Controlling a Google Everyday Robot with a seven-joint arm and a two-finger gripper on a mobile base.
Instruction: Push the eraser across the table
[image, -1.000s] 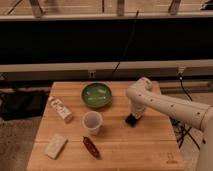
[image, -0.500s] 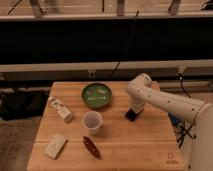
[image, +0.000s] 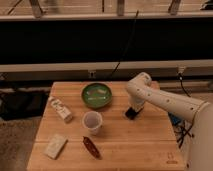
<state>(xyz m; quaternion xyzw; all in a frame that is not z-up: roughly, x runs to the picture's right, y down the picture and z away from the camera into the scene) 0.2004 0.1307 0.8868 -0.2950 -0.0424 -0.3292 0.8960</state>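
The eraser (image: 131, 114) is a small flat black block on the light wooden table (image: 140, 142), right of centre. My gripper (image: 135, 108) hangs from the white arm (image: 165, 100) and is closed on the eraser, holding it between its fingers. The arm reaches in from the right.
A green bowl (image: 97, 95) stands at the back centre. A translucent cup (image: 92, 121) is in the middle. A white carton (image: 60, 109) lies at the left, a pale beige block (image: 55, 146) at the front left, a dark red-brown object (image: 90, 146) in front of the cup.
The arm has drawn back toward the far side of the table, and the gripper with the eraser has shifted slightly away from the front.
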